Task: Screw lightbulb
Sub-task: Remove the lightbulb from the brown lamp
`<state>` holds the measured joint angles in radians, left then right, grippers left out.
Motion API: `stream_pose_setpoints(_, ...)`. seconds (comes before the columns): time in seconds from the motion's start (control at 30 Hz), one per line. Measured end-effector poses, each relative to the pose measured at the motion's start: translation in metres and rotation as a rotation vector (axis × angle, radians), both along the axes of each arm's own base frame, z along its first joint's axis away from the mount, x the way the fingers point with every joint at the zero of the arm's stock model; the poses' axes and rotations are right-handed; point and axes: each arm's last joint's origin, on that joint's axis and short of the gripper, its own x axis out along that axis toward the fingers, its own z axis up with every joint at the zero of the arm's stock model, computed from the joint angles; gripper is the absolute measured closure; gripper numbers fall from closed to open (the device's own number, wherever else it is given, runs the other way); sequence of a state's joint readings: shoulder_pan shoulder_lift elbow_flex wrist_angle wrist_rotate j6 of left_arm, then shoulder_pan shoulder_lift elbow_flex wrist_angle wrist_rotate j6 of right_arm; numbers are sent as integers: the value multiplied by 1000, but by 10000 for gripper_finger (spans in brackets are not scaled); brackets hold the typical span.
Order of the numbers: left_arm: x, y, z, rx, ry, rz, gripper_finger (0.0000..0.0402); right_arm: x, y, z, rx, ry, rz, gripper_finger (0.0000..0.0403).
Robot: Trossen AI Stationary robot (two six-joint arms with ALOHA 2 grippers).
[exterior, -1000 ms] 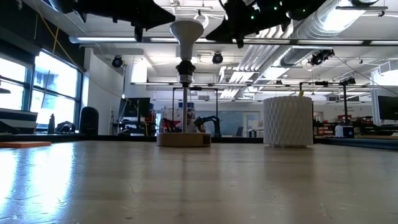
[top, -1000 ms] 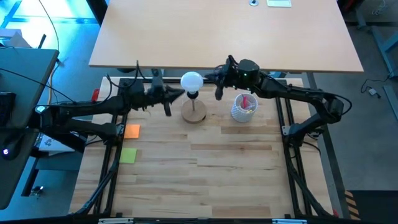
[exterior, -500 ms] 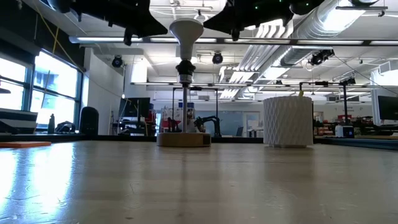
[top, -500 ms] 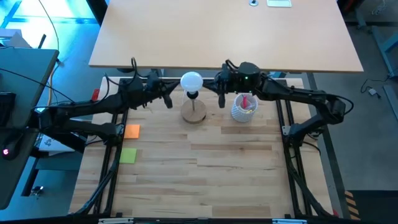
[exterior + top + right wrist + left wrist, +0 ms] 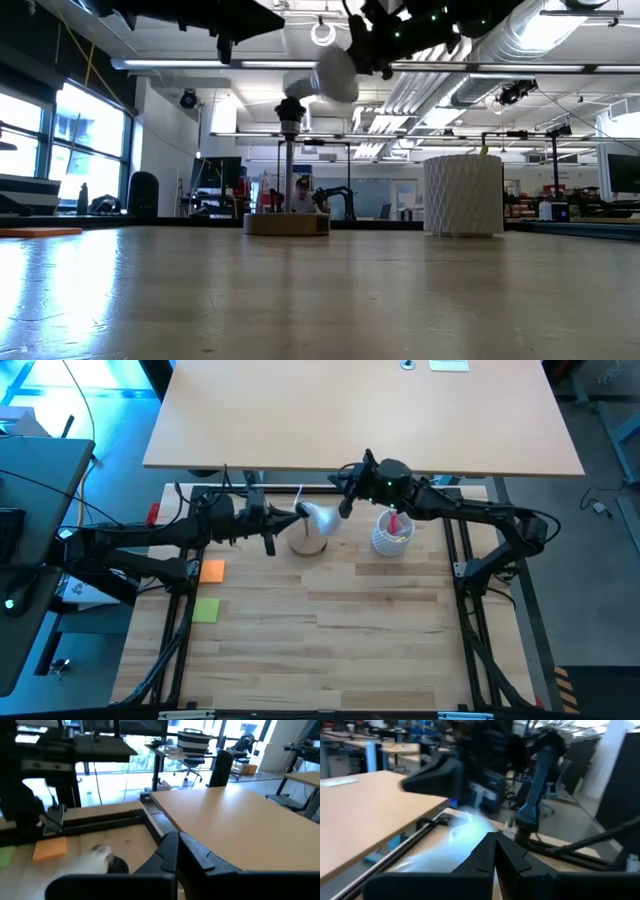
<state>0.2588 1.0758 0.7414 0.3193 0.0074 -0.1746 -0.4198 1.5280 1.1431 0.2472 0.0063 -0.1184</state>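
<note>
The white lightbulb [image 5: 320, 519] leans over toward the table's right at the black top [image 5: 290, 108] of the stem, which stands on the round wooden disc [image 5: 310, 544]. Its globe [image 5: 335, 72] is blurred, and its neck is still at the stem's top. My left gripper [image 5: 292, 516] is shut and level, with its tips just left of the bulb. My right gripper [image 5: 345, 500] is shut, and hangs level just right of the bulb and a little farther back. In the wrist views the bulb is a white smear [image 5: 462, 835] [image 5: 92, 857] beside each pair of shut fingers. My left gripper comes in level from the table's left, its shut fingertips [image 5: 495, 851] close to the bulb's left side. Blur hides whether they touch it. My right gripper shows no touch with the bulb.
A white latticed cup [image 5: 392, 535] with pink items stands just right of the disc, under my right arm. An orange pad [image 5: 212, 570] and a green pad [image 5: 206, 610] lie near the left edge. A tan tabletop [image 5: 360, 410] borders the far side.
My left gripper has hardly moved, staying just left of the bulb. The bulb stood upright on the stem. It has now tipped toward the table's right, with its globe lower and its neck still at the stem's top. Both grippers have stayed shut.
</note>
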Motion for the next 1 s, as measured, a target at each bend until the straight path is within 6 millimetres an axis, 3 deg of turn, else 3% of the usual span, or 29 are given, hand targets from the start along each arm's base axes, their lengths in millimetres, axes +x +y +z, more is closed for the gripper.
stream_pose_setpoints(0.13,-1,2,-1,7,17,49,402,-2,3,-4,-8,82,13,402)
stream_pose_setpoints(0.27,0,0,-9,21,105,32,401,-13,11,-21,91,302,14,402)
stream_pose_setpoints(0.47,8,-11,-30,63,276,-14,401,-27,68,-42,185,576,12,403)
stream_pose_setpoints(0.57,18,-13,-42,59,323,-27,402,-32,93,-57,202,577,-26,403)
stream_pose_setpoints(0.7,34,-16,-60,54,372,-52,401,-37,113,-93,282,577,-23,403)
stream_pose_setpoints(0.87,49,-20,-77,65,405,-77,402,-47,124,-121,326,541,-64,403)
stream_pose_setpoints(1.0,54,-19,-84,61,410,-79,401,-50,124,-129,331,529,-87,403)
